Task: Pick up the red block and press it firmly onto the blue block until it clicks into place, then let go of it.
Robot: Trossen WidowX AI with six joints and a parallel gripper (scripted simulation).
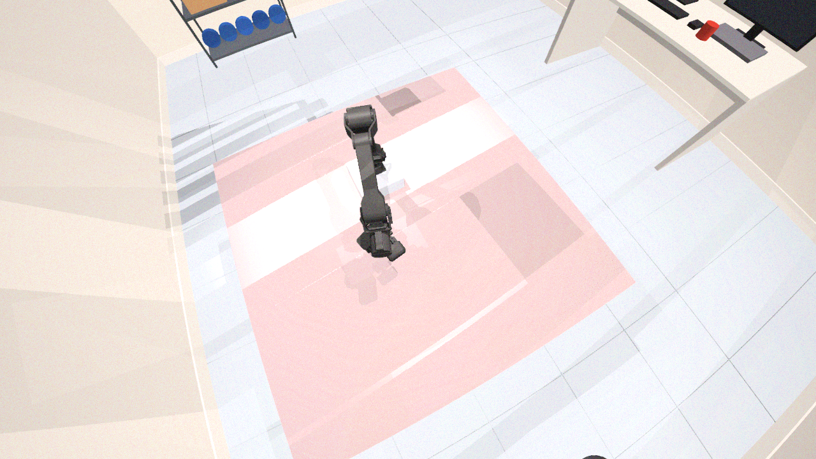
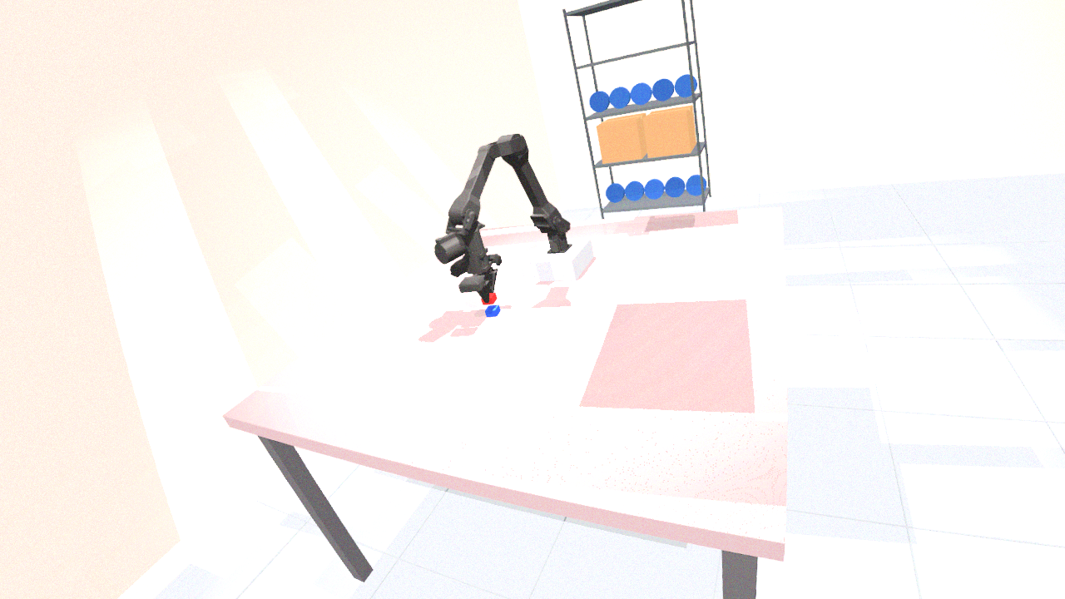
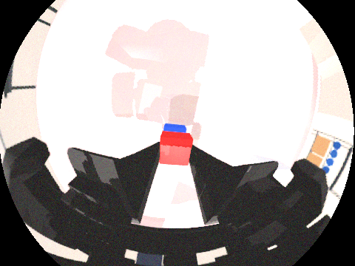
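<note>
1. Red block (image 2: pixel 489 299) (image 3: pixel 176 148) sat between the fingertips of the gripper (image 1: pixel 380 246) (image 2: pixel 487 294) (image 3: pixel 176 153), which was pinching it from both sides.
2. Blue block (image 2: pixel 492 311) (image 3: pixel 174 128) rested on the table (image 1: pixel 456 336) (image 2: pixel 476 480) (image 3: pixel 251 74), near the red one: at 6 o'clock from it in the exterior view, at 12 o'clock in the wrist view. Whether the two touched could not be told.
3. Both blocks were hidden in the top view, where the gripper lay at the arm's 6 o'clock end.
4. Black and jointed, the arm (image 1: pixel 368 171) (image 2: pixel 513 146) bent high above the table; in the exterior view its foot stood by a white box (image 2: pixel 573 260) at 1 o'clock from the blocks.
5. Farther out, a metal shelf rack (image 1: pixel 245 49) (image 2: pixel 655 202) held blue cylinders (image 1: pixel 244 25) (image 2: pixel 641 93) and orange boxes (image 2: pixel 670 132), at 11 o'clock from the arm in the top view.
6. At 2 o'clock there, a white desk (image 1: pixel 764 74) bore a red cylinder (image 1: pixel 707 30) and a monitor (image 1: pixel 778 22).
</note>
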